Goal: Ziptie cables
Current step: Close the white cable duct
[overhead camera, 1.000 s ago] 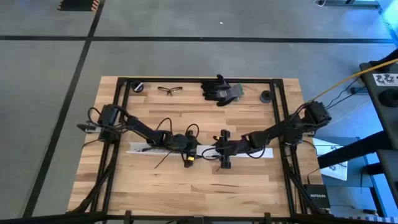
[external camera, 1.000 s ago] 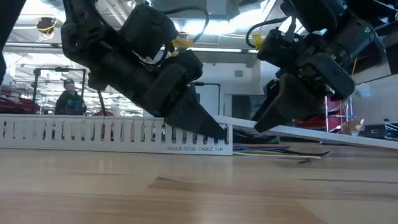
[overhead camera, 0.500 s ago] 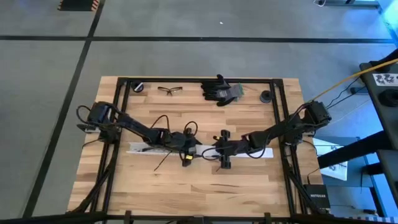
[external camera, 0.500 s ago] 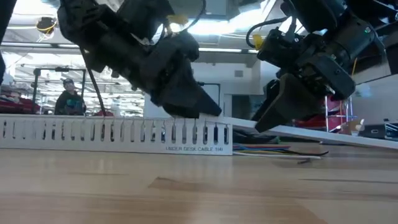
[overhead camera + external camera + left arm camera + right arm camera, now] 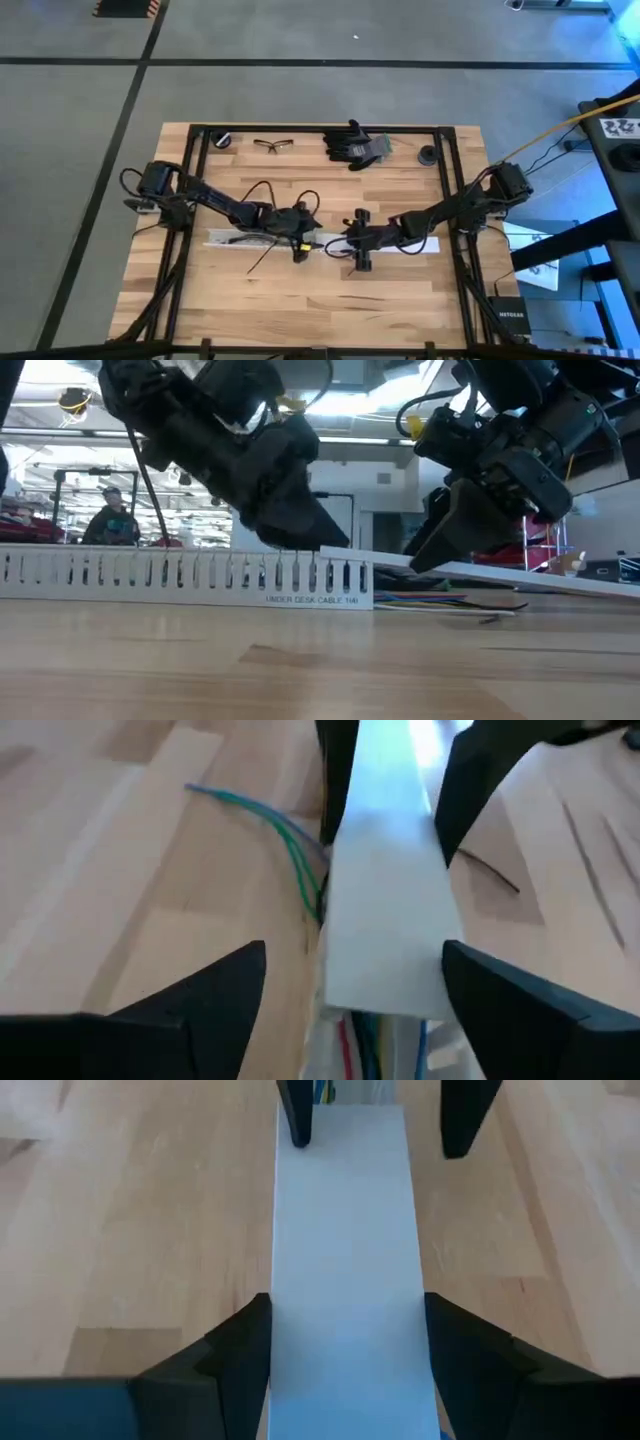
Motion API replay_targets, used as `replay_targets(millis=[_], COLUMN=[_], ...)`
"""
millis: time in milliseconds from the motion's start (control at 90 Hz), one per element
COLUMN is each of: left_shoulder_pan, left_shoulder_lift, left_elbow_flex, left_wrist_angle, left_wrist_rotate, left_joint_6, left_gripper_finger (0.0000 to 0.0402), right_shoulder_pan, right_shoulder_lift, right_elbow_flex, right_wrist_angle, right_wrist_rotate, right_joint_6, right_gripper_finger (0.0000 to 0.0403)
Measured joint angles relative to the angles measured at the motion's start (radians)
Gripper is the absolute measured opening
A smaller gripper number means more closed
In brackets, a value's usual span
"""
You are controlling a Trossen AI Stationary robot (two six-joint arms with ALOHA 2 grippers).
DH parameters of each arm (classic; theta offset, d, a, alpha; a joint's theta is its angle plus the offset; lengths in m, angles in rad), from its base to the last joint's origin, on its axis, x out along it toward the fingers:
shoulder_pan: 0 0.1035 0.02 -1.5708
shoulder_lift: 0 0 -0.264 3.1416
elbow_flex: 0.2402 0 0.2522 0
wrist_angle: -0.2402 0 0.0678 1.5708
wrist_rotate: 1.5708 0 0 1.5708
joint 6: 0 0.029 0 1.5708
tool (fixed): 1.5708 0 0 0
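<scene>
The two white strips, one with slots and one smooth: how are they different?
The slotted strip has a comb of slits and printed lettering; the smooth strip is plain. The slotted strip lies flat on the table; the smooth strip slants, with one end raised above it. Only the smooth strip is held, by the right gripper. Both are long and white, with coloured cables beside them.

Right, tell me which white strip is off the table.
The plain flat strip, held tilted by the right gripper; the slotted channel lies on the wooden table.
</scene>
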Motion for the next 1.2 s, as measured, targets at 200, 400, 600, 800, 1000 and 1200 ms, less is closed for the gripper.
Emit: replay_targets(millis=[200, 400, 600, 800, 1000, 1200], left_shoulder_pan=[-0.007, -0.009, -0.012, -0.032, -0.035, -0.035], left_shoulder_lift=[-0.017, -0.018, -0.023, -0.026, -0.027, -0.027], left_elbow_flex=[-0.004, -0.003, -0.002, 0.000, 0.000, 0.000], left_wrist_angle=[-0.067, -0.130, -0.169, -0.209, -0.222, -0.227], left_wrist_rotate=[-0.002, -0.001, 0.011, 0.006, 0.009, 0.015], left_joint_6=[-0.020, -0.038, -0.066, -0.104, -0.178, -0.222], left_gripper_finger=[0.0285, 0.0285, 0.0285, 0.0285, 0.0285, 0.0285], right_shoulder_pan=[0.000, -0.012, -0.016, -0.015, -0.015, -0.015], right_shoulder_lift=[0.003, 0.004, 0.056, 0.082, 0.080, 0.079], right_elbow_flex=[0.038, 0.068, 0.084, 0.116, 0.116, 0.117], right_wrist_angle=[-0.012, 0.024, 0.124, 0.091, 0.086, 0.046], right_wrist_rotate=[0.006, 0.000, -0.011, -0.012, -0.010, 0.030], right_joint_6=[-0.025, -0.026, -0.056, -0.059, -0.069, -0.059], right_gripper_finger=[0.0210, 0.0203, 0.0178, 0.0151, 0.0153, 0.0163])
